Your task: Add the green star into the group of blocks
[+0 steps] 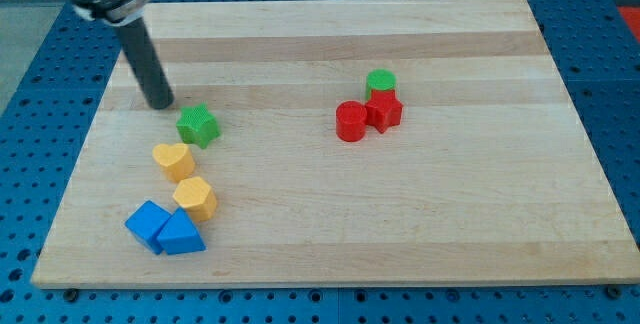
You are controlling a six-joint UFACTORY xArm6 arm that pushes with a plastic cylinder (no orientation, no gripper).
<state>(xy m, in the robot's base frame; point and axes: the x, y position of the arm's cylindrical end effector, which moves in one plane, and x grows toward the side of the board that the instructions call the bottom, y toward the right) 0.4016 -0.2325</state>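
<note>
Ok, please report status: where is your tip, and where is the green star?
My tip just upper-left of green star, not touching. Star close above yellow heart. Nothing in between.

We count eight blocks on the tabletop point(420, 234). Two are green: one green star point(198, 125) and one green cylinder point(380, 81). Two are red: one red cylinder point(351, 122) and one red star-like block point(384, 110). Two are yellow: one yellow heart point(173, 161) and one yellow hexagon point(195, 199). Two are blue: one blue cube-like block point(147, 224) and one blue triangle point(181, 234). That makes eight.
</note>
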